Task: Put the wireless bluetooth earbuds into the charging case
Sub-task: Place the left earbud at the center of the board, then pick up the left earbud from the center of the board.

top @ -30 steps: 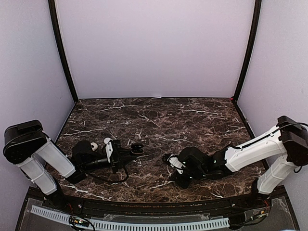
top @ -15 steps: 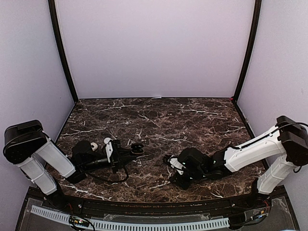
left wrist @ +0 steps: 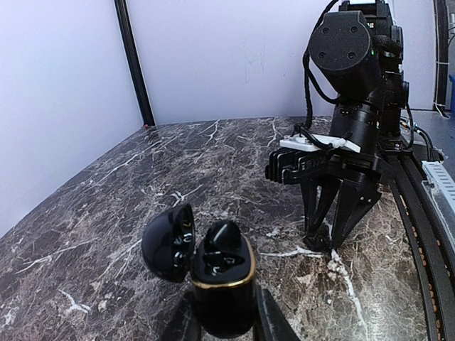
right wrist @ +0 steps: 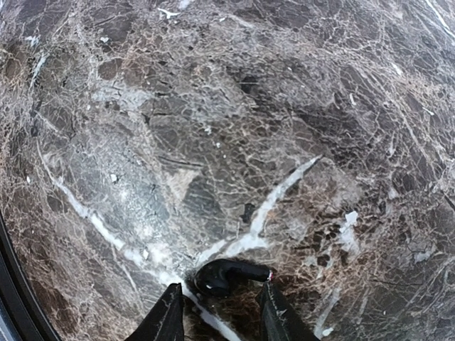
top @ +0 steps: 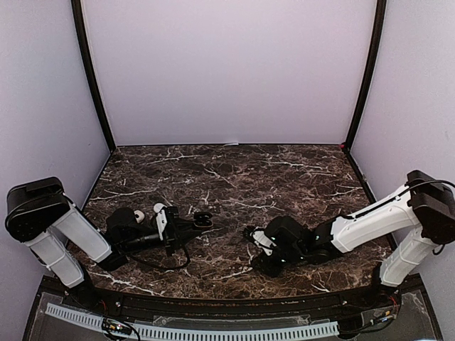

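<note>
Black charging case (left wrist: 222,280), lid open, clamped in left hand (top: 194,223) | black earbud (right wrist: 227,275) lies on marble counter (right wrist: 213,106) between part-open right hand (right wrist: 222,302) tips

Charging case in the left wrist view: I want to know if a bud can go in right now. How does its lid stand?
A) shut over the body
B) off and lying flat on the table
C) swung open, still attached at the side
C: the charging case, clamped in the left gripper, has its lid swung open beside the gold-rimmed body, with the inside showing.
</note>
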Robot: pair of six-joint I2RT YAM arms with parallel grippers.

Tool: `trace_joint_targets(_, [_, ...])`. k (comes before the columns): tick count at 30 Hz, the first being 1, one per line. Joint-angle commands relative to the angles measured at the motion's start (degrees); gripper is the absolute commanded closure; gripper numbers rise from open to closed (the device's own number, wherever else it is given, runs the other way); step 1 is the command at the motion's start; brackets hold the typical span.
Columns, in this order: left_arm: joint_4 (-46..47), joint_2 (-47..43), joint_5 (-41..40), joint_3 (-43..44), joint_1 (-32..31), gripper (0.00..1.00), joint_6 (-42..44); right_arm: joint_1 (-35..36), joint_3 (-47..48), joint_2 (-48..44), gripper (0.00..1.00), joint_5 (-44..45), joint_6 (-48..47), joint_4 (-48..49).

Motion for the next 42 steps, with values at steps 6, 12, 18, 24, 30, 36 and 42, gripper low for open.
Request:
trace_joint_targets(6, [0.2,0.3,0.5,1.0,0.3,1.00,-0.4,-0.5,1.1,3.8,0.62,-1.7,-0.5,1.7])
trace_joint_targets(12, [0.2,0.3,0.5,1.0,0.3,1.00,-0.5,-0.5,2.3,5.5,0.59,-2.0,-0.9,1.8])
trace_joint_targets(18, [0.2,0.3,0.3,1.0,0.2,1.00,-0.5,-0.5,2.9,6.1,0.61,-1.7,-1.4,0.7])
trace_joint_targets(24, [0.2,0.5,0.5,1.1,0.3,1.00,-0.6,-0.5,1.2,4.3,0.61,1.0,-1.3,0.0])
trace_joint_targets(30, [0.3,0.5,0.5,1.1,0.3,1.00,-0.6,0.2,-0.4,3.8,0.61,3.0,-0.1,0.9])
trace_joint_targets(36, [0.3,0.6,0.6,1.1,0.3,1.00,-0.7,2.1,-3.2,3.5,0.59,7.1,4.3,4.1])
trace_joint_targets(42, [0.3,0.4,0.7,1.1,0.3,1.00,-0.8,4.6,-3.8,4.5,0.56,11.6,8.0,4.7])
